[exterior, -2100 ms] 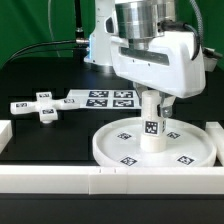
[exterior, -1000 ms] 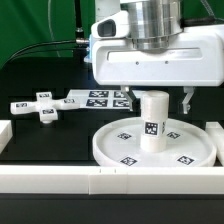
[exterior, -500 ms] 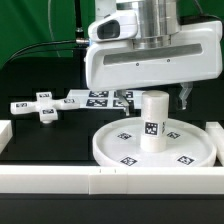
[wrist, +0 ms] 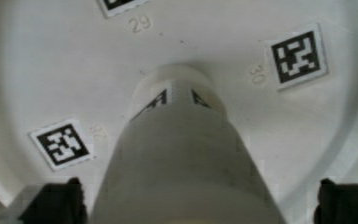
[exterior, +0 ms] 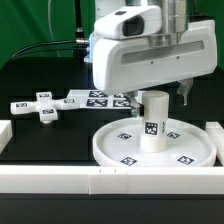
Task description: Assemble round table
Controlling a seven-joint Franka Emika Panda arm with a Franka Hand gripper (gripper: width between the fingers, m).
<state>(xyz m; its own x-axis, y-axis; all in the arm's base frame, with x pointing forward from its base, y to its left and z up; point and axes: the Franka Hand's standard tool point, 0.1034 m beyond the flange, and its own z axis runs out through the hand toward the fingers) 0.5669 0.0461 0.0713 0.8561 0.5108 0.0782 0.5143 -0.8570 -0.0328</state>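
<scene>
My gripper (exterior: pixel 157 97) is hanging released, gripping nothing. In the wrist view my 2 fingertips (wrist: pixel 51 203) are sitting wide apart, 1 on each side of the post (wrist: pixel 185 150), with a gap showing at both. The post is standing upright directly beneath me, in the middle of the round disc (exterior: pixel 105 150). The wrist view is showing those gaps, plus 3 tags on the disc floor around the post. Only the exterior view is showing my hand pointing straight down, fingertips beside the post's upper part. It is also showing the cross piece (exterior: pixel 40 106) lying well apart from me, toward the exterior view's left, beside the marker board (exterior: pixel 100 98).
</scene>
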